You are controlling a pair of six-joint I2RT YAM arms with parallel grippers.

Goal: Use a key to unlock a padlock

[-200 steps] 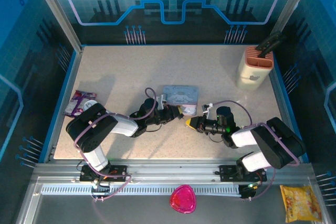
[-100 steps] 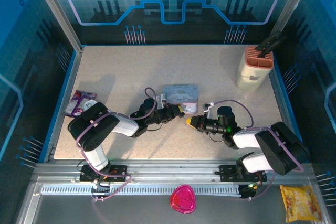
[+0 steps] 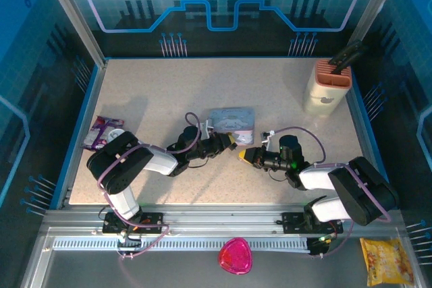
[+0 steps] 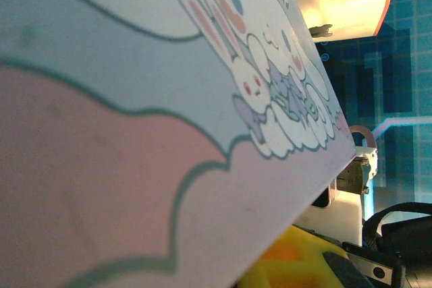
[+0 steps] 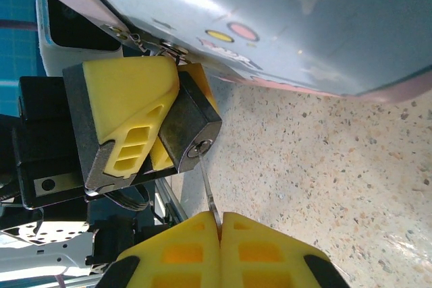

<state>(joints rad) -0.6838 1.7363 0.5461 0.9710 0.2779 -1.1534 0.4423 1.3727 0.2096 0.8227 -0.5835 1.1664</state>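
A: Risks, largest item to smallest? Desk (image 3: 169,92) first.

B: Little is expected from the desk itself. The cartoon tin (image 5: 304,25) is the bigger worry. It is lying just beyond the left fingers (image 5: 128,106), w/ its edge right behind the lock. If the lock gets twisted hard, the tin could be dragged or tipped & alignment lost.

A: State of the fingers?

B: The left fingers are seen clamped on the padlock (image 5: 192,123). Its dark body is wedged betw. the yellow pads, w/ the keyhole turned toward the right fingers (image 5: 192,244). Those are pressed together, & the key (image 5: 208,190) is pinched at their seam by its head end only. The blade sticks out ahead of the tips, toward the lock.

A: Key in yet?

B: The tip is met w/ the keyhole, but depth can't be told. It's judged as the insertion stage, w/ the turn not yet done.

A: What could fail?

B: The blade is thin & held at its very end.
- If pushed off-axis, it may be bent, or swivelled in the pinch & slid past the keyhole onto the lock face.
- If torque is applied before it's fully seated, slip betw. the pads is likely & no turn gets passed on.
- The lock itself may be rotated inside the left pinch, since a small body is gripped.
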